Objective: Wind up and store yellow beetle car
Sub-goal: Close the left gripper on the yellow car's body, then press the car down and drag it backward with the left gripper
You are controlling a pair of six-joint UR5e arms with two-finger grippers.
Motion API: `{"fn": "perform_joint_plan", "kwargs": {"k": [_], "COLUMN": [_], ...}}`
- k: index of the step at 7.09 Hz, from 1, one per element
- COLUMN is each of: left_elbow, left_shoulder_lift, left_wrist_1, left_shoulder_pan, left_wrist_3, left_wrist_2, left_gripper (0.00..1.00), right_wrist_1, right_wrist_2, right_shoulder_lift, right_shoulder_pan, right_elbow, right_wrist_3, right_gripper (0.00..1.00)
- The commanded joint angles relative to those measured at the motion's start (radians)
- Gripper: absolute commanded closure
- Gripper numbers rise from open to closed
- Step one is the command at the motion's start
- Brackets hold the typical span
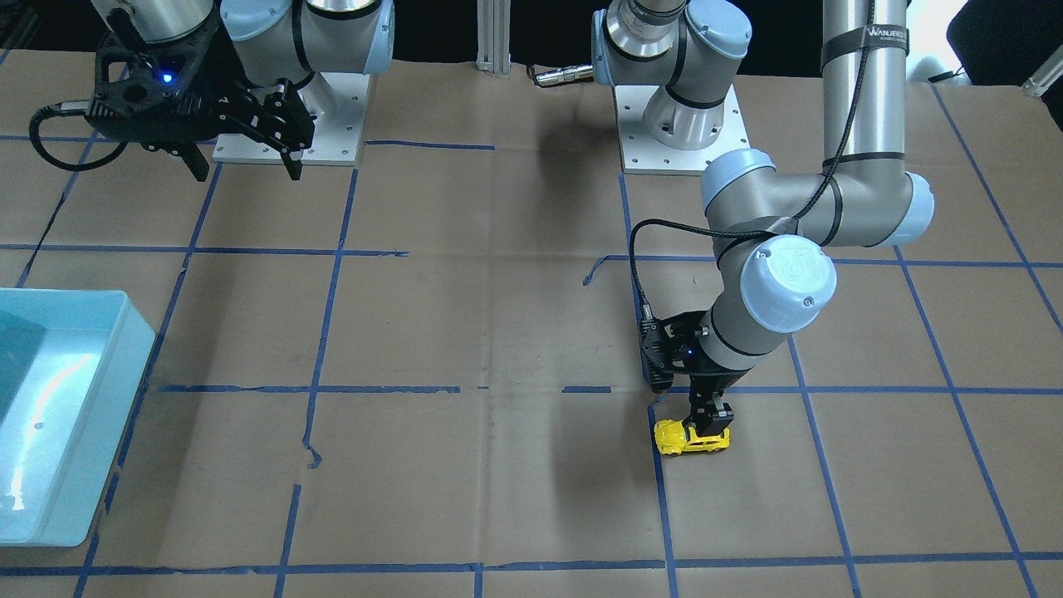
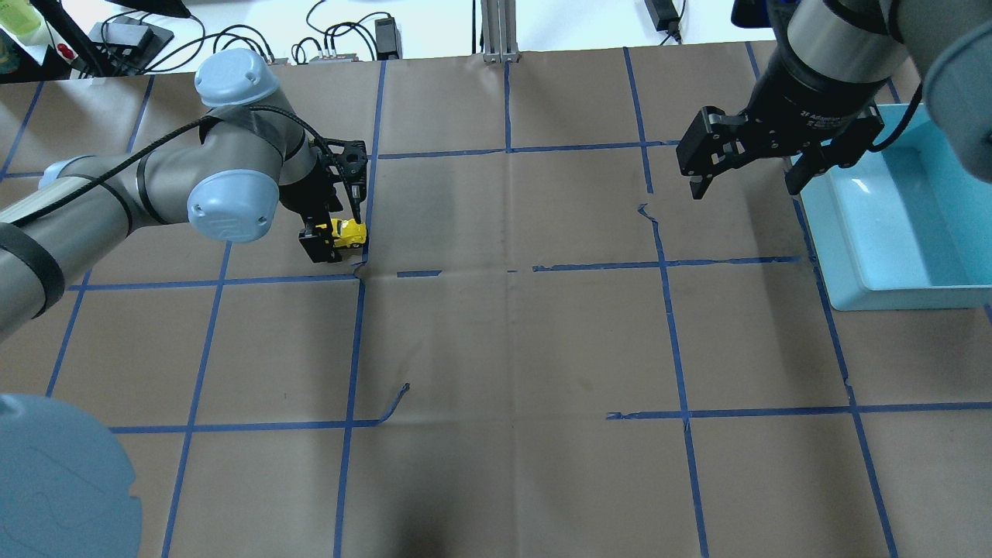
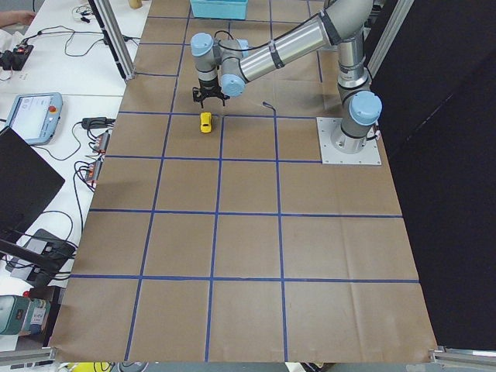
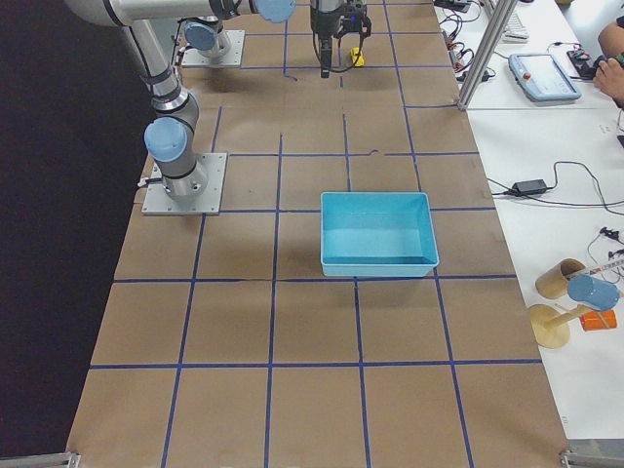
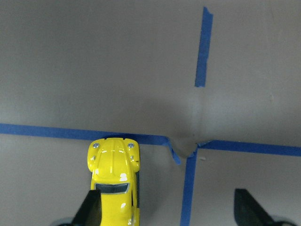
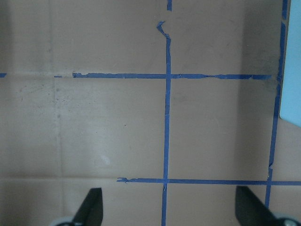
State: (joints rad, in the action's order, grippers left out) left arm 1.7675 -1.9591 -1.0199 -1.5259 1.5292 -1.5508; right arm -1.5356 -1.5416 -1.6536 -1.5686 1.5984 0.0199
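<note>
The yellow beetle car stands on its wheels on the brown table, beside a blue tape crossing. My left gripper is lowered over it. In the left wrist view the car sits between the wide-open fingers, close against the left finger and far from the other finger. From overhead the car shows just beside the left gripper. My right gripper is open and empty, held above the table next to the bin; only table shows between its fingers in the right wrist view.
A light blue bin stands well in from the table's edges on my right side, also seen from the front and in the right exterior view. Blue tape lines grid the brown paper. Both arm bases are bolted at the back.
</note>
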Motion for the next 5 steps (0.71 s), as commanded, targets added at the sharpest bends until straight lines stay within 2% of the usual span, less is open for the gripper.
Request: {"fn": "perform_joint_plan", "kwargs": {"k": [1,4,5], "left_elbow": [0.017,-0.005,-0.003], "left_shoulder_lift": [0.006,-0.041,-0.07], "left_wrist_1": [0.036,0.099,0.162], "left_shoulder_pan": [0.004,0.026,0.026], "left_wrist_3": [0.081,0.121,0.123], "left_wrist_2": [-0.064,-0.064,-0.066], "left_gripper": [0.02,0.02,0.02], "right_wrist_1": [0.0,0.0,0.0], "right_wrist_2": [0.0,0.0,0.0], "right_shoulder_lift": [0.0,0.0,0.0], "right_shoulder_pan": [0.001,-0.001,-0.001], "right_elbow": [0.0,0.0,0.0], "right_wrist_3": [0.0,0.0,0.0], "right_gripper": [0.0,0.0,0.0]}}
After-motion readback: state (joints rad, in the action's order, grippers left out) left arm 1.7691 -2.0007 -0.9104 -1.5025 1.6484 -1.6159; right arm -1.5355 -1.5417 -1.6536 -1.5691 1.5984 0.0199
